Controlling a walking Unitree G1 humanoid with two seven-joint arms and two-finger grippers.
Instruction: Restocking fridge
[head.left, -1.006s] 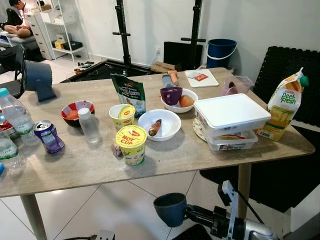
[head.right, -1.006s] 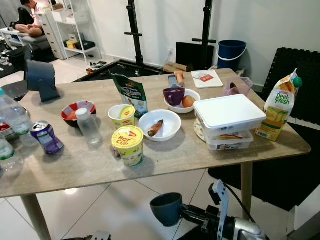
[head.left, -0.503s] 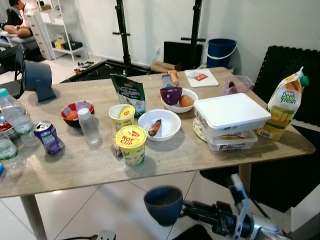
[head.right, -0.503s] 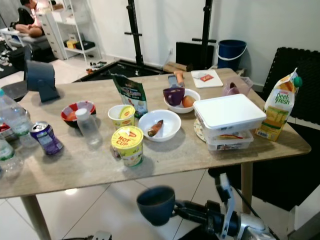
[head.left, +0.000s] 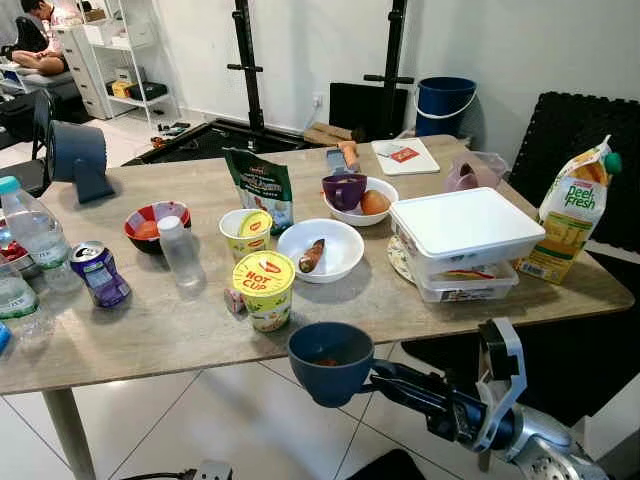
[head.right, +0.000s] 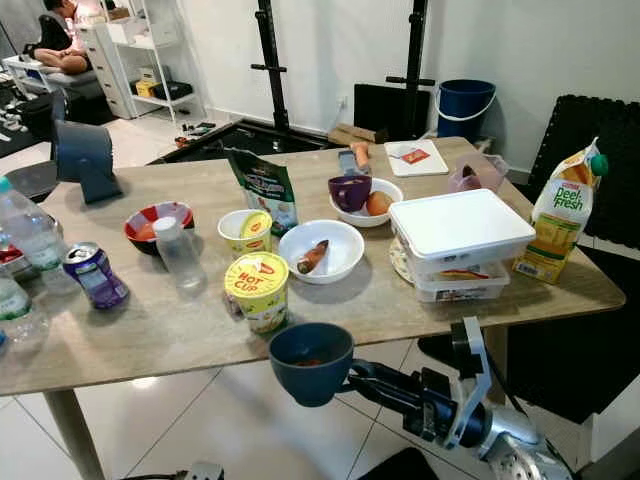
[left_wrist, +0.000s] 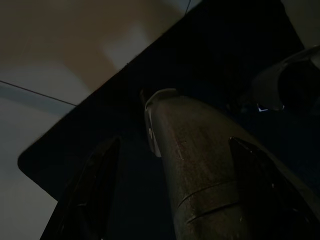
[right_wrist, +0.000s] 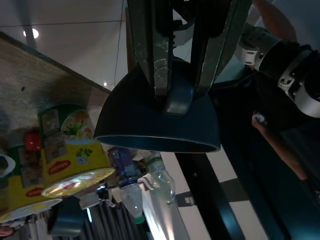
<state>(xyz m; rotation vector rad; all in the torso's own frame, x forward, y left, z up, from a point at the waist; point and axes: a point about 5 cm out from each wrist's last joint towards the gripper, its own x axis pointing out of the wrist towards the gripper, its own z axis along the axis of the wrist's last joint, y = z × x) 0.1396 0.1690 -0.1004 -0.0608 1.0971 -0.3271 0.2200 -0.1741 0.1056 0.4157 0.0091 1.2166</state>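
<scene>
My right gripper (head.left: 377, 379) is shut on the handle of a dark blue bowl (head.left: 330, 361), held upright in the air just in front of the wooden table's near edge (head.left: 150, 352). Something small and reddish lies inside the bowl. From the right wrist camera the bowl (right_wrist: 157, 120) hangs below the two fingers (right_wrist: 150, 55), with the yellow noodle cups behind it. The Hot Cup noodle tub (head.left: 263, 289) stands on the table directly behind the bowl. In the dark left wrist view, my left gripper's two fingers (left_wrist: 92, 192) are spread apart beside my own leg, holding nothing.
The table holds a white bowl with a carrot (head.left: 320, 250), stacked white lidded boxes (head.left: 465, 242), a juice carton (head.left: 572, 212), a purple can (head.left: 98, 273), water bottles (head.left: 35, 232), a red bowl (head.left: 155, 222) and a green pouch (head.left: 258, 186). A person sits far back left (head.left: 40, 45).
My right arm has lifted the blue bowl from low beside the table leg up and leftward to the height of the table's front edge. Nothing on the table has moved.
</scene>
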